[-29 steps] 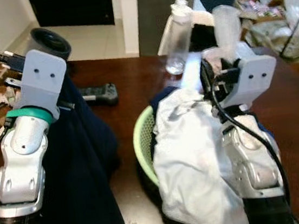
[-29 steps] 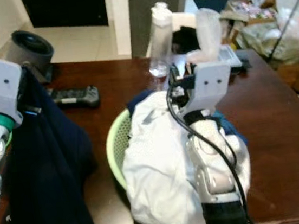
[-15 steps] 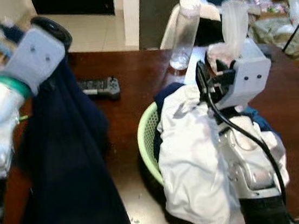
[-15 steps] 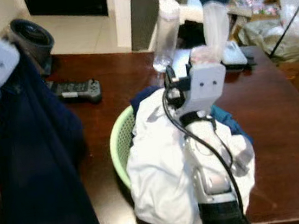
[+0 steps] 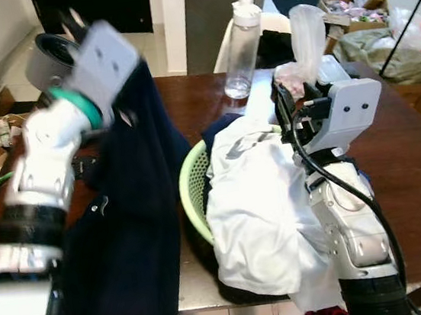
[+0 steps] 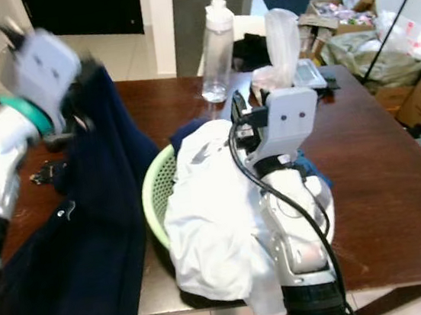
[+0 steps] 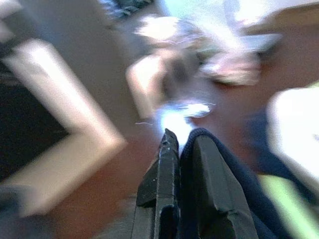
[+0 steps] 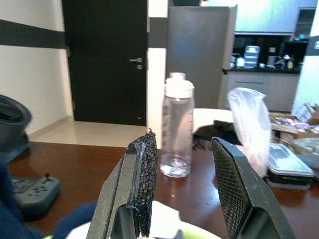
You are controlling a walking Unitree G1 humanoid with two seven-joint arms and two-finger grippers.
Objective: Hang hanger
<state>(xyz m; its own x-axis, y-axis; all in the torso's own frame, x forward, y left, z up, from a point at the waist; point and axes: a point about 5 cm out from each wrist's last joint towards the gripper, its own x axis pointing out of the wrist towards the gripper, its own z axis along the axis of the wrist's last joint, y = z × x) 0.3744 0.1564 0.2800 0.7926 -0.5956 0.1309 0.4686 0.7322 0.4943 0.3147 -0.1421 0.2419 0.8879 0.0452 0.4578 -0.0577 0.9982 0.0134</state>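
My left gripper (image 7: 182,142) is raised over the table's left side and shut on the top edge of a dark navy garment (image 5: 128,237). The garment hangs from it down past the table's front edge. This arm is blurred by motion. My right gripper (image 8: 183,142) stands open and empty above a green basket (image 5: 192,198), pointing at the back of the table. A white garment (image 5: 255,206) lies draped over the basket and against my right arm. I can make out no hanger.
A clear water bottle (image 5: 243,46) and a plastic bag (image 5: 304,31) stand at the back of the brown table (image 5: 405,180). A black controller (image 8: 30,191) lies at the left. A dark round object (image 5: 48,58) is behind my left arm. Boxes and clutter sit at far right.
My left arm has swung to the right toward the basket, carrying the navy garment with it. The camera has shifted a little. The right arm has held still.
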